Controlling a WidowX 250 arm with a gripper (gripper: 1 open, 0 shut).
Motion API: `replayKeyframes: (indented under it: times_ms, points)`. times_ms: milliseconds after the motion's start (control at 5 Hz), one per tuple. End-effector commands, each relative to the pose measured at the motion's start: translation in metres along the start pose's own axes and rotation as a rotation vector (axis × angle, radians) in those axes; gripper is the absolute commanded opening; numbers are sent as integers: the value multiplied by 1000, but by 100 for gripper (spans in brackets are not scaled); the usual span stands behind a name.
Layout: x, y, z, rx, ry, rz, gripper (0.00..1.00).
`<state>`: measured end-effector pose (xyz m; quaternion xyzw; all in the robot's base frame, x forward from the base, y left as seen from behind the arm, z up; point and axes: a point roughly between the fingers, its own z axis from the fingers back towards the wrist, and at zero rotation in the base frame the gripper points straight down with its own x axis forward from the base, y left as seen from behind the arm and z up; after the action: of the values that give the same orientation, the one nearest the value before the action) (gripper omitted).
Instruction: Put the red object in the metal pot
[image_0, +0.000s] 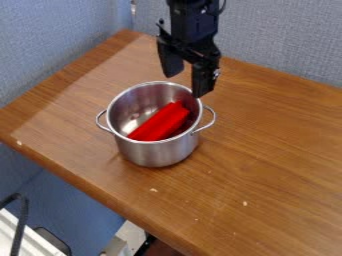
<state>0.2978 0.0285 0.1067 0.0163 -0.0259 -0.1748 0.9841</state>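
The metal pot (151, 142) stands on the wooden table, shiny steel with a loop handle on each side. Inside it lies the red object (159, 122), a bright red stick resting diagonally across the bottom. My gripper (185, 72) hangs just above and behind the pot's far rim, pointing straight down. Its two black fingers stand apart and hold nothing.
The wooden table (254, 150) runs from the back left to the right, with its front edge close below the pot. A grey-blue wall stands behind it. Below the table at the lower left are a dark cable and white items on the floor.
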Motion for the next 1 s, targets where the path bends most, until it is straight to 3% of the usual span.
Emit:
replayKeyframes:
  times_ms: [0,200,600,800]
  points:
    - [-2,-1,10,31,-27,-65,100]
    - [-5,2,7,30,-13,-107,100]
    - [-6,28,-7,27,16,-69,100]
    - [-7,32,-3,28,4,-124,100]
